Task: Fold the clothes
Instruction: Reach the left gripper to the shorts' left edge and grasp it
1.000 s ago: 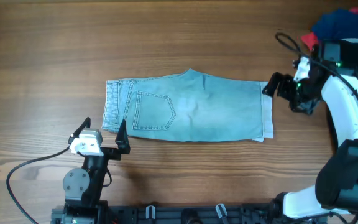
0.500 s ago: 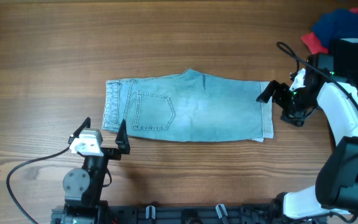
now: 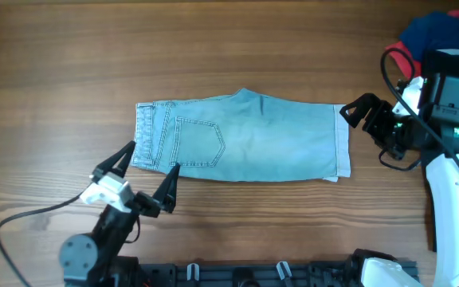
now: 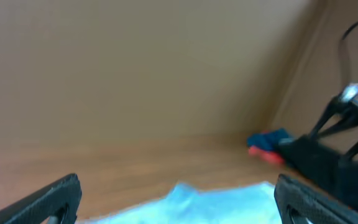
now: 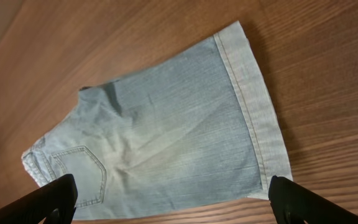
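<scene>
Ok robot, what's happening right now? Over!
Left tool open, empty. Right tool open, empty. Denim shorts lying flat, ungripped. Other clothes heaped far corner, nothing blocking.

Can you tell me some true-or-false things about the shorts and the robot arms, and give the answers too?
1. The denim shorts lie folded in half on the table. True.
2. The left fingers are squeezing the shorts. False: they are wide open and hold nothing.
3. A stitched pocket shows on the shorts. True.
4. The red cloth lies on the shorts. False: it sits in the far right corner by a blue cloth.
5. The right fingers are shut. False: they are open, beside the hem.
</scene>
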`<state>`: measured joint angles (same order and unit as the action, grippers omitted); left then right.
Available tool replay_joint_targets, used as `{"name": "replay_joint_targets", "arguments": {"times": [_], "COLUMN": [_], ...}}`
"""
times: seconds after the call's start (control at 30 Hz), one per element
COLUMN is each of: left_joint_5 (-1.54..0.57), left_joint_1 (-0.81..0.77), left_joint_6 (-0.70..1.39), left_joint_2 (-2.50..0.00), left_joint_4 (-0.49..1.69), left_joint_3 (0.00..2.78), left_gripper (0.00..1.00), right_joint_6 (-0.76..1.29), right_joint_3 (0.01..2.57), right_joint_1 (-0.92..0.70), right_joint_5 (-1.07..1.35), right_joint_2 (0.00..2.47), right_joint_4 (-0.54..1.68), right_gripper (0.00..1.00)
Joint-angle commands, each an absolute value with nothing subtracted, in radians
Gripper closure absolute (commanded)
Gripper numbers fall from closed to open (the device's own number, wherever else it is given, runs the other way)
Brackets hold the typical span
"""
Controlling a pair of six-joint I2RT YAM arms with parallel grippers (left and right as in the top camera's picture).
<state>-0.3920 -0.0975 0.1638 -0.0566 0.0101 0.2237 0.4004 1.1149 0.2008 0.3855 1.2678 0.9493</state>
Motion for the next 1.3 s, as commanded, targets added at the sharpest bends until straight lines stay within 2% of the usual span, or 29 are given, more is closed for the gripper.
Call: {"name": "replay_joint_targets", "arguments": {"times": [0.0,0.1,0.2,0.3,0.43,0.53,0.67,0.7,0.93,1.27], "left_joint_5": [-0.364,-0.265,-0.198,-0.088,-0.101,-0.364,-0.525,-0.665,-0.631,-0.725], "left_joint_1": [-0.101,-0.101,-0.101,-0.1,-0.007,0.115,0.214,0.26,0.351,0.35], "left_joint_6": [0.157,0.107,0.046,0.03,0.02,-0.151,-0.234,-0.373,-0.39,-0.44], "left_joint_2": [-0.243,-0.586,-0.841,-1.063,-1.253,-1.405,-1.554,-1.63,-1.808,-1.954], "left_joint_4": [0.224,0.566,0.754,0.853,0.834,0.839,0.862,0.904,0.901,0.916], "left_joint_3": [0.511,0.845,1.062,1.199,1.206,1.206,1.206,1.206,1.206,1.193], "left_gripper": [0.0,0.0,0.0,0.0,0.0,0.0,0.0,0.0,0.0,0.0], "right_joint_6": [0.48,0.57,0.63,0.68,0.692,0.691,0.691,0.692,0.691,0.691], "right_joint_3": [1.114,1.114,1.114,1.114,1.114,1.114,1.114,1.114,1.114,1.114], "right_joint_1": [0.196,0.196,0.196,0.196,0.196,0.196,0.196,0.196,0.196,0.196], "right_joint_5": [0.397,0.397,0.397,0.397,0.397,0.397,0.397,0.397,0.397,0.397], "right_joint_2": [1.278,1.281,1.281,1.281,1.281,1.281,1.281,1.281,1.281,1.281], "right_joint_4": [0.937,0.924,0.924,0.924,0.924,0.924,0.924,0.924,0.924,0.924], "right_gripper": [0.0,0.0,0.0,0.0,0.0,0.0,0.0,0.0,0.0,0.0]}}
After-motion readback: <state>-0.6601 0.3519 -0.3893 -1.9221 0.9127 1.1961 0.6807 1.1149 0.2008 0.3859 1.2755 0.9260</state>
